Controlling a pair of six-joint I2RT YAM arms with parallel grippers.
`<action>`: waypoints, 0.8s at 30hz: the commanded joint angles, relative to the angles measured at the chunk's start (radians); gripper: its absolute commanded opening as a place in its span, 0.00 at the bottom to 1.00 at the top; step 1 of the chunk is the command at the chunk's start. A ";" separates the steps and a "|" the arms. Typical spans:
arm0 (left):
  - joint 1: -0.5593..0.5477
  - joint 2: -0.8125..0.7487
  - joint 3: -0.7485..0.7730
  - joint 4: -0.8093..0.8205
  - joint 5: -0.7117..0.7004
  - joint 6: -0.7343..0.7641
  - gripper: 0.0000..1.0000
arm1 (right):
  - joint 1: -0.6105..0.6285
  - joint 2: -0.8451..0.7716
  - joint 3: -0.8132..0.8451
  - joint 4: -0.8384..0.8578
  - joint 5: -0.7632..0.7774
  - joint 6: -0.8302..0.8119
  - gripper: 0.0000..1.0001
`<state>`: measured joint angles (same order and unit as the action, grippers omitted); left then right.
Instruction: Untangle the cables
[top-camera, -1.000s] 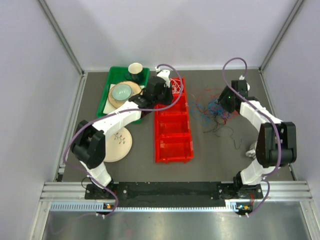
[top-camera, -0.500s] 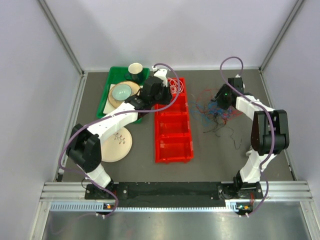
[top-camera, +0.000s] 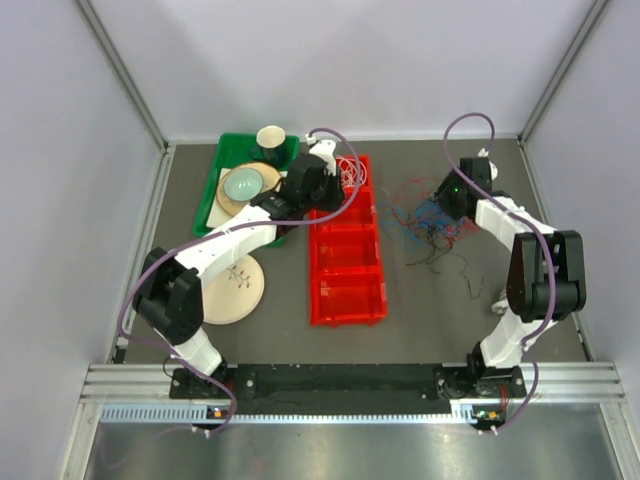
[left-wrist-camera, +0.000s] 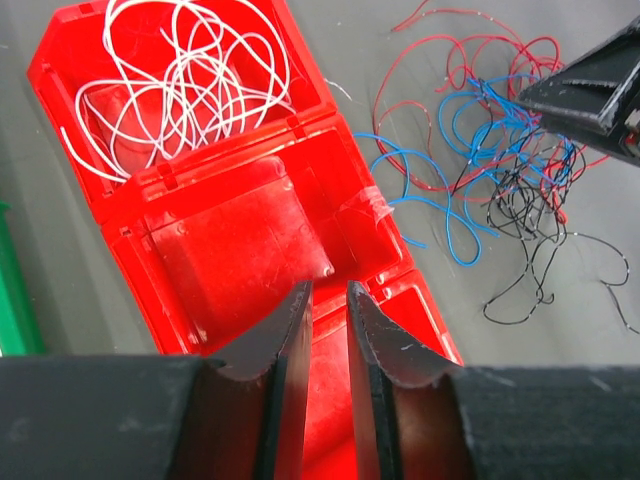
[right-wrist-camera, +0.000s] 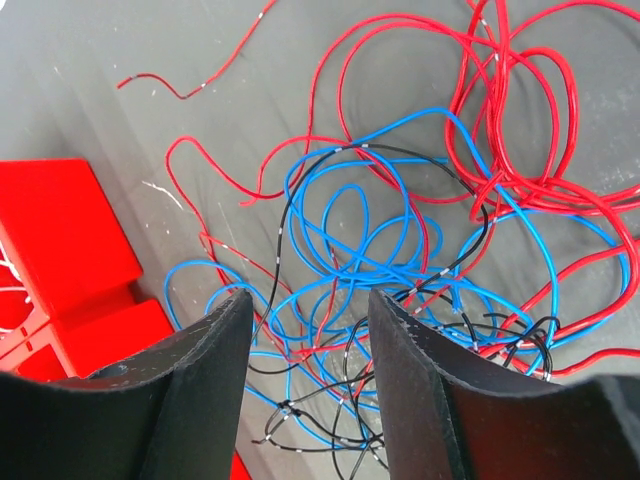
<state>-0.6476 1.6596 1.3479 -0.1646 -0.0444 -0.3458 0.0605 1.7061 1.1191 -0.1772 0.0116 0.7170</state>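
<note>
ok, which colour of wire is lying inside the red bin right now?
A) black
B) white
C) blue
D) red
B: the white wires lie coiled in the end compartment of the red bin, while the red, blue and black wires sit tangled on the table beside it.

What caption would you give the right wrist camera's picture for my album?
Right claw open over tangled red, blue and black cables.

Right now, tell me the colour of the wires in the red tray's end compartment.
The wires are white, clearest in the left wrist view.
</note>
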 joint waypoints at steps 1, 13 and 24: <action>-0.009 -0.004 0.034 -0.001 -0.006 -0.002 0.26 | -0.008 -0.040 -0.022 0.050 0.033 0.002 0.50; -0.009 0.026 0.060 -0.044 -0.020 0.014 0.27 | -0.007 -0.120 -0.120 0.070 0.082 0.001 0.54; -0.009 0.022 0.053 -0.033 -0.018 0.014 0.27 | -0.007 -0.210 -0.153 0.077 0.091 -0.011 0.53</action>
<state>-0.6521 1.6917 1.3655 -0.2165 -0.0521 -0.3382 0.0605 1.5841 0.9730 -0.1429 0.0719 0.7174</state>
